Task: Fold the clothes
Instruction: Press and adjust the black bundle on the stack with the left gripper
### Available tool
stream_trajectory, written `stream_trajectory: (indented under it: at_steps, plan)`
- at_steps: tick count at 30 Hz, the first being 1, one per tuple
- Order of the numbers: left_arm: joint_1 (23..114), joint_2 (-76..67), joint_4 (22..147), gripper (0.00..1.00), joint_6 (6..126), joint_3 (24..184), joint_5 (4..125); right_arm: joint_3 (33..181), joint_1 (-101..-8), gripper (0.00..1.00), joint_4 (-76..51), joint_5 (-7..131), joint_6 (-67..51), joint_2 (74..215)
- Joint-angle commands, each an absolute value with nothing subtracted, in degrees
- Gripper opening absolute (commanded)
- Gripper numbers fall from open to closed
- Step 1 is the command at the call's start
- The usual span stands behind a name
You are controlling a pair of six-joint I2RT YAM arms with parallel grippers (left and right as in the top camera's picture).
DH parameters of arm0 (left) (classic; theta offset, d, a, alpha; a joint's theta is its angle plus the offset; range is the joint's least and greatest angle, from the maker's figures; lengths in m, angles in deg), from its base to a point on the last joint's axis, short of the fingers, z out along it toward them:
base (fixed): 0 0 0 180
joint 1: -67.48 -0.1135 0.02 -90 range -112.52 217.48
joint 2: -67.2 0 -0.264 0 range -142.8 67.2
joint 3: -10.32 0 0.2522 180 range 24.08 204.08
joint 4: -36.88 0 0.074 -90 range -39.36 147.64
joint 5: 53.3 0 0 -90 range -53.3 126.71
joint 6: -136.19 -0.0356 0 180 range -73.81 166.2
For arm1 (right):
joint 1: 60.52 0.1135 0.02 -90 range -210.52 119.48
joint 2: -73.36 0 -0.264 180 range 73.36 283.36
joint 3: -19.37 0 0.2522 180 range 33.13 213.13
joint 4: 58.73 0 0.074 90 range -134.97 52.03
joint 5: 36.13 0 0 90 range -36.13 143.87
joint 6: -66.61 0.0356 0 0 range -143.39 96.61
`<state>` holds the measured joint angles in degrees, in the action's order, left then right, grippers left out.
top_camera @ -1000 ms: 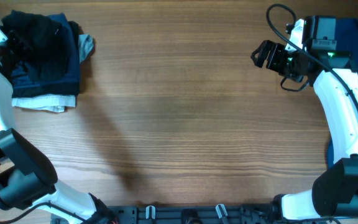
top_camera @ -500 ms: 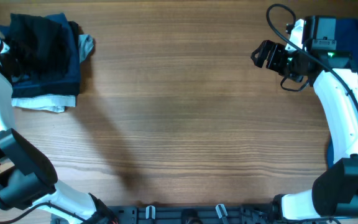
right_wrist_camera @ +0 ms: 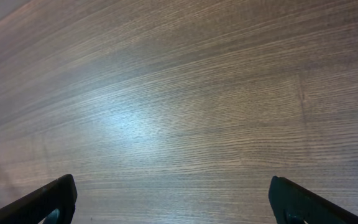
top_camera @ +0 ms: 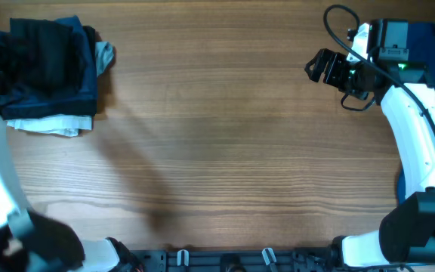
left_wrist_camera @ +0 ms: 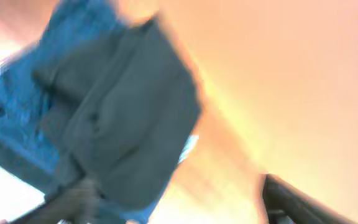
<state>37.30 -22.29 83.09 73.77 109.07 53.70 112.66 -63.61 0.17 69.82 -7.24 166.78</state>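
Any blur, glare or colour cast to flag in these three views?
Left wrist: heavy motion blur, the clothes smeared, the table washed orange. Right wrist: sharp, with a pale glare patch on the wood left of centre. Overhead: sharp except for the motion-blurred left arm, and evenly lit, with a soft diagonal shadow on the wood at lower left.

Wood, cloth, plastic — mostly matt.
The brown wooden table (top_camera: 225, 136) shows fine grain and a soft sheen; the stack of dark blue, black and white cloth garments (top_camera: 51, 72) looks matt and creased — the white plastic arm shell (top_camera: 414, 132) is smooth, faintly glossy.
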Motion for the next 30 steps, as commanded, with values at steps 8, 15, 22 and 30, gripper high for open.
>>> stream_trajectory:
  at_steps: [8,15,22,30]
  plan:
    - [36.93,-30.21,73.08,0.04,73.7,109.92,57.04,112.94,-63.55,1.0,0.04,68.66,-8.36,167.44]
    - [34.9,-38.88,75.68,0.04,73.66,109.92,54.18,112.94,-63.55,1.0,0.04,68.66,-8.36,167.44]
    - [32.8,-39.61,78.72,0.04,73.64,109.59,46.86,112.94,-63.55,1.0,0.04,68.66,-8.34,167.44]
    - [33.78,-41.75,78.78,0.04,73.68,109.38,48.17,112.94,-63.55,1.0,0.04,68.66,-8.36,167.44]
